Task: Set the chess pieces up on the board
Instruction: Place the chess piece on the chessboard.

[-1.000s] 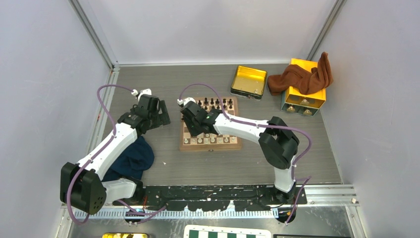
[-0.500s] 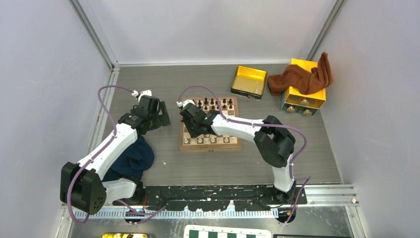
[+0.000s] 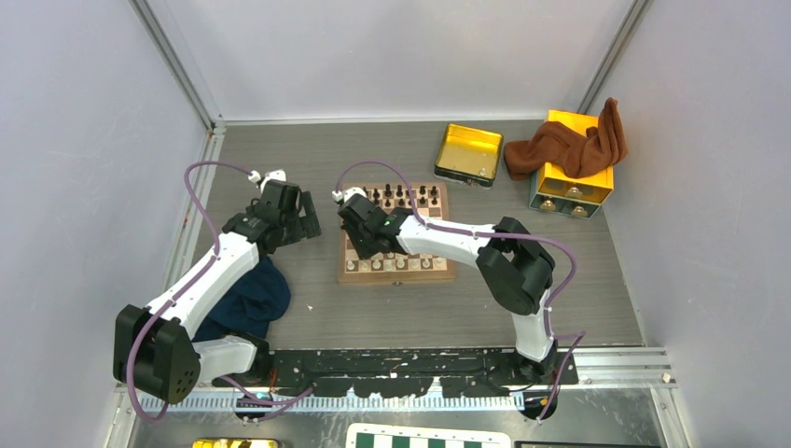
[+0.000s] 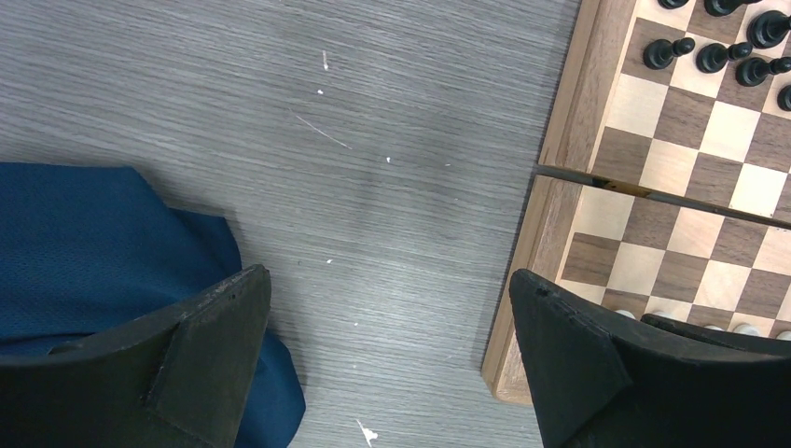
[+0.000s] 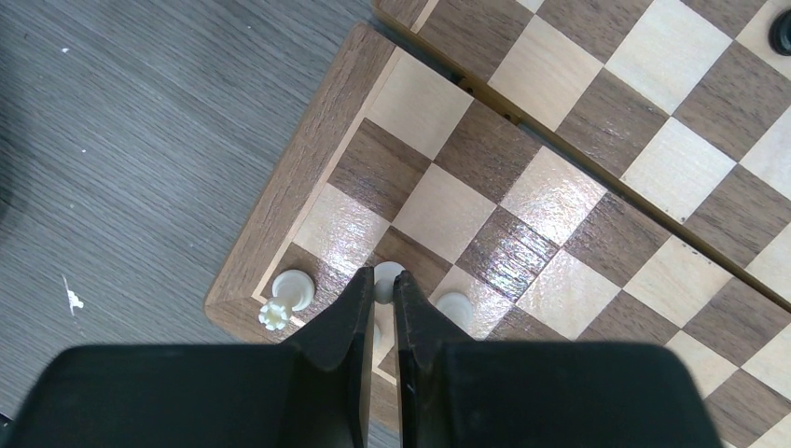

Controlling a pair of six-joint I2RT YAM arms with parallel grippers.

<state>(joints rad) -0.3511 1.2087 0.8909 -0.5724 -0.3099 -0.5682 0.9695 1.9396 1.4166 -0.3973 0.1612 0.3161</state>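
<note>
- Clamping a cream chess piece [image 5: 386, 272], the right gripper [image 5: 380, 280] has its fingers nearly together at lower centre of the right wrist view.
- Just left of it a cream rook [image 5: 283, 301] stands at the corner of the board [image 5: 308, 187]; another cream piece [image 5: 454, 305] stands just right.
- The left gripper [image 4: 387, 280] is spread wide over the grey table [image 4: 373, 140], between the blue cloth [image 4: 93, 233] and the board's edge.
- The dark pieces [image 4: 718, 56] occupy the upper right of that view.

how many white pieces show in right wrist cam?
3. One white piece on the corner square of the board, one between the right tool fingertips, one just right of them. The tool may hide more.
</note>
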